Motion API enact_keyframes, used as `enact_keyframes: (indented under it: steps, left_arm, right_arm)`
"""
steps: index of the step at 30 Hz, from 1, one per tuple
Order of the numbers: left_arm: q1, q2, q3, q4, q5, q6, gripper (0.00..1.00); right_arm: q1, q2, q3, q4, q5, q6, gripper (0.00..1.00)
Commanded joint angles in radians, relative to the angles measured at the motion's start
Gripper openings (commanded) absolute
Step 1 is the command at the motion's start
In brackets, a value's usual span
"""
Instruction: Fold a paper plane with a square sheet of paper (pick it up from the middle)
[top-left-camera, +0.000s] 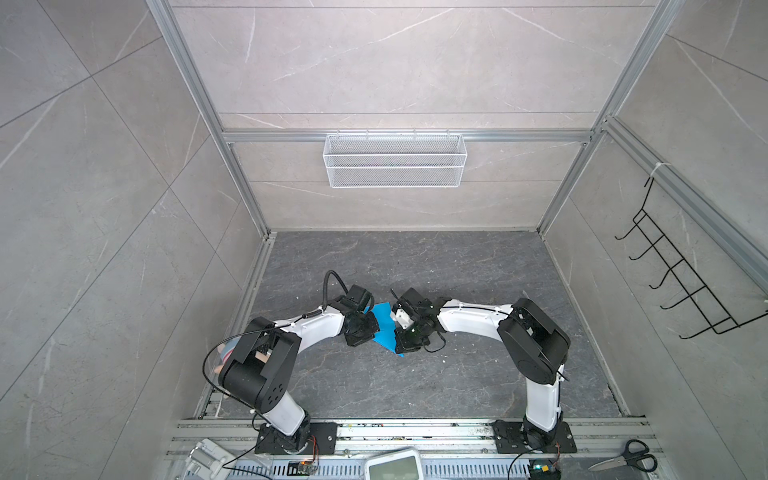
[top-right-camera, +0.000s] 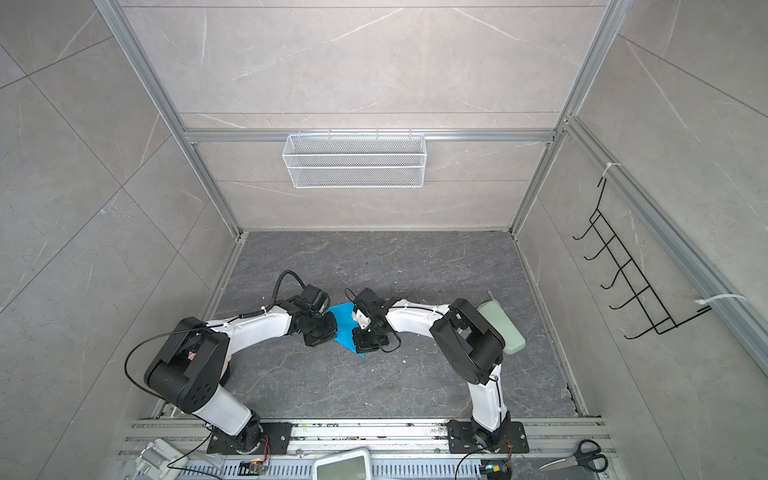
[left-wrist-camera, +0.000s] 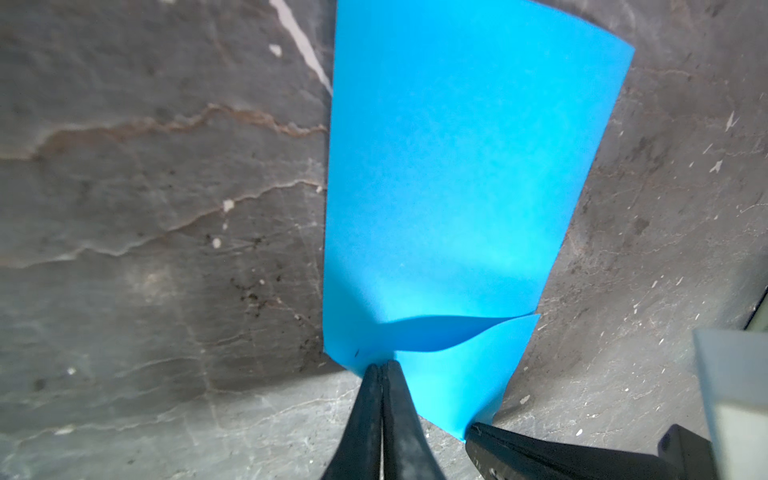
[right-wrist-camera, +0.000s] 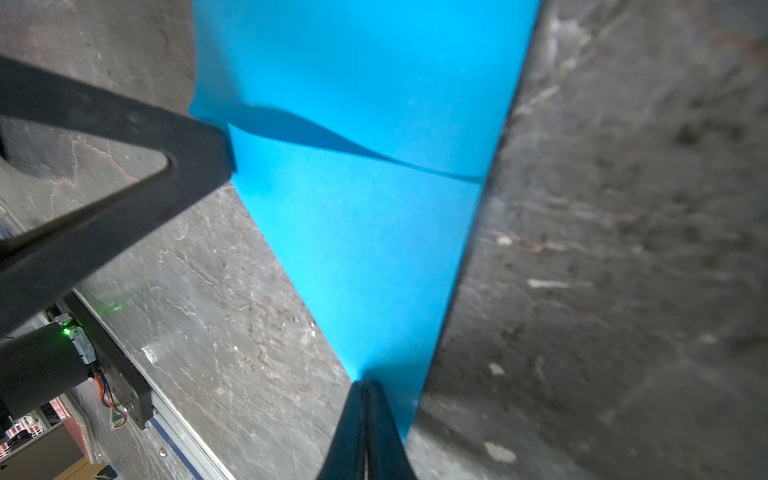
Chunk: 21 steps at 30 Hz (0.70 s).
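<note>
Both my arms bend inward low over the dark worktop (top-left-camera: 415, 266), elbows out, forearms reaching toward the middle, wrists tipped down. The blue sheet of paper (top-left-camera: 384, 328) is between them, at the centre of the worktop. In both top views it is only a strip showing between the wrists.

The wrist views show what they cannot. My left pincer (left-wrist-camera: 380, 366) is clenched on one edge of the sheet. My right pincer (right-wrist-camera: 365, 384) is clenched on its narrow pointed end. One layer laps over another with a curved, shadowed edge.

A top view shows a pale green box (top-right-camera: 500, 328) just behind my right elbow. Whether the sheet touches the worktop, I cannot tell.
</note>
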<state>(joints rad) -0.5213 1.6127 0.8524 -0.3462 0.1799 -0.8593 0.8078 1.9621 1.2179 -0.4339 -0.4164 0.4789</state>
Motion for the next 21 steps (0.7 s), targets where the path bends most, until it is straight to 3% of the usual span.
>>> enact_keyframes:
  steps: [1, 21]
  left_arm:
    - [0.006, 0.008, 0.032, -0.031, -0.027, 0.022, 0.08]
    - [0.010, 0.066, 0.074, -0.187, -0.173, 0.040, 0.05]
  right_arm:
    - [0.004, 0.060, -0.011, -0.057, 0.036, 0.003, 0.09]
    - [0.004, 0.060, -0.019, -0.060, 0.048, 0.013, 0.08]
